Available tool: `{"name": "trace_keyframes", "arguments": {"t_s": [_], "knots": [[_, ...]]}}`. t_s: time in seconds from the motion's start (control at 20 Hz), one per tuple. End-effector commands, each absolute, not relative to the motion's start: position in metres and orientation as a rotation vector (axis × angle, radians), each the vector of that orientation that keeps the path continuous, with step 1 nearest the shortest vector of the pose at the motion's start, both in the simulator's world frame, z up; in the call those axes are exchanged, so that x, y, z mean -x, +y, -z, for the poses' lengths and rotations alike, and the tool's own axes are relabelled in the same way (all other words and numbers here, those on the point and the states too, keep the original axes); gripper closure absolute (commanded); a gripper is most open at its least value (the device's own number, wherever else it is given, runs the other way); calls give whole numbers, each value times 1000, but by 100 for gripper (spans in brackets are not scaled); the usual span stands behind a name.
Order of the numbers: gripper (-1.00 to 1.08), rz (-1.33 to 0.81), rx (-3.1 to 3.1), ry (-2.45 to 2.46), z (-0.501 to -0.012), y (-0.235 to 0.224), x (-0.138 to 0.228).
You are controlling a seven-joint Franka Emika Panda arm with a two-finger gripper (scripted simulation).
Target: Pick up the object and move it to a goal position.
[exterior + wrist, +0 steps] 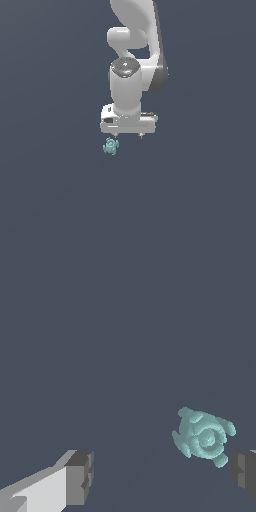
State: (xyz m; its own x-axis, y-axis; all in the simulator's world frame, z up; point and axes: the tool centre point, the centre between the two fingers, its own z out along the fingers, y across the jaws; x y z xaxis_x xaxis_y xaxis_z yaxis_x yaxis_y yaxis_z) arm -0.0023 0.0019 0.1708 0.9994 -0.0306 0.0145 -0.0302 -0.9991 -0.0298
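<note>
The object is a tiny teal-turquoise lumpy figurine with small rounded bumps, lying on the dark grey floor. My white gripper hangs above and slightly to the exterior view's right of it, pointing down. Its jaws are spread wide and hold nothing. In the wrist view the object lies close to one dark fingertip, off the line between the two fingers; the other finger is far from it. The object is much smaller than the gripper.
A flat, uniform dark grey surface surrounds the object on all sides. The white arm rises behind the gripper toward the top of the exterior view. No goal marker shows.
</note>
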Motion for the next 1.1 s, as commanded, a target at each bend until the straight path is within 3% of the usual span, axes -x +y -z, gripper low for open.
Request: {"name": "trace_keyframes", "arguments": {"t_s": [0.0, 0.65, 1.05], "knots": [[-92, 23, 3112, 47, -171, 2, 2], [-92, 41, 3099, 81, -187, -12, -2], [-92, 31, 3103, 182, -163, -30, 4]]}}
